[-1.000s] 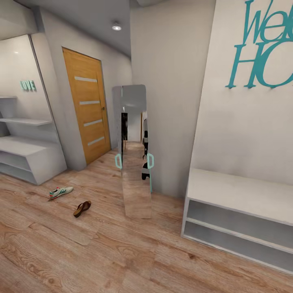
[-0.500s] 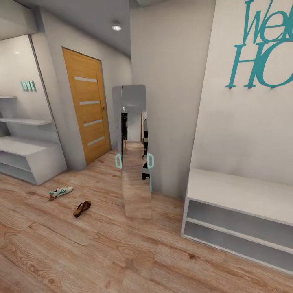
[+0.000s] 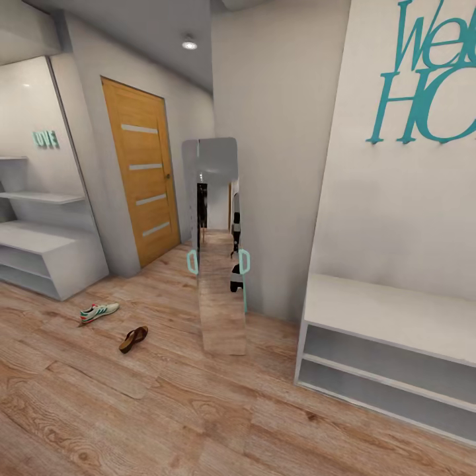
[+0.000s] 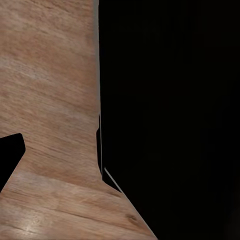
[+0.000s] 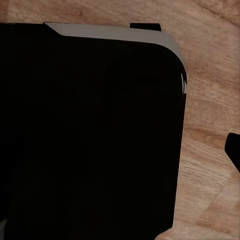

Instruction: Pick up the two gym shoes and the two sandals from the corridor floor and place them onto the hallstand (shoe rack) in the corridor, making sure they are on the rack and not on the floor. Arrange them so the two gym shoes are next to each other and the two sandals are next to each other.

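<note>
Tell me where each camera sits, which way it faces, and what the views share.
Head view: high on the robot, facing forward and down the corridor at a gym shoe, a sandal and the hallstand; none of its body here.
Left wrist view: on the left arm, facing down at the floor beside a black body part.
Right wrist view: likewise over a black body part.
All share the wood-plank floor.

A gym shoe (image 3: 98,311) and a sandal (image 3: 133,338) lie near each other on the corridor floor (image 3: 198,410), before the hallstand (image 3: 46,254) at the left.
</note>
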Robot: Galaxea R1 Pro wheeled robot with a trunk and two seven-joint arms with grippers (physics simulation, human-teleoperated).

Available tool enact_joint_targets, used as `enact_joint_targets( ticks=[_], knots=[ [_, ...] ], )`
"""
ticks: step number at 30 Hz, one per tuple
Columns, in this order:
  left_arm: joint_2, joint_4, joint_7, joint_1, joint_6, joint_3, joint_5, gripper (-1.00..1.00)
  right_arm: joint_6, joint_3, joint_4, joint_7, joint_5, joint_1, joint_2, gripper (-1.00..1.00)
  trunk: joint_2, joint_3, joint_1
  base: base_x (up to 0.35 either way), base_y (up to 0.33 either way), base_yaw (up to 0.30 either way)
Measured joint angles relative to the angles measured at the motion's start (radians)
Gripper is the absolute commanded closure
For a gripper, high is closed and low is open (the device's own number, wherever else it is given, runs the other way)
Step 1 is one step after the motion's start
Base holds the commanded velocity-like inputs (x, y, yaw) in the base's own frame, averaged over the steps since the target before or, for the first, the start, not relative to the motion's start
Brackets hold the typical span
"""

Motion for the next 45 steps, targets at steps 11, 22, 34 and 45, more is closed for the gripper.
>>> enact_joint_targets(
  ticks=[11,22,34,45],
  knots=[
    [-0.003,-0.014,-0.001,0.000,-0.001,0.000,-0.001,-1.00,-0.004,0.000,0.000,0.000,0.000,-0.001,-0.001,-1.00,0.000,0.000,0.000,0.001,0.001,0.000],
    [0.004,-0.167,-0.011,-0.004,0.005,0.014,0.012,-1.00,-0.070,-0.004,-0.049,-0.004,-0.001,-0.031,-0.025,-1.00,0.000,0.000,0.000,0.160,0.136,0.000],
    [0.011,-0.679,-0.008,-0.081,0.284,0.161,0.151,-1.00,0.051,0.021,-0.190,-0.042,0.074,-0.245,0.025,-1.00,0.000,0.000,0.000,0.276,0.181,0.151],
    [-0.079,-1.312,0.002,-0.082,0.668,0.423,0.223,-1.00,0.319,0.025,-0.243,-0.126,0.108,-0.504,0.158,-1.00,0.000,0.000,0.000,0.292,0.176,0.281]
  ],
)
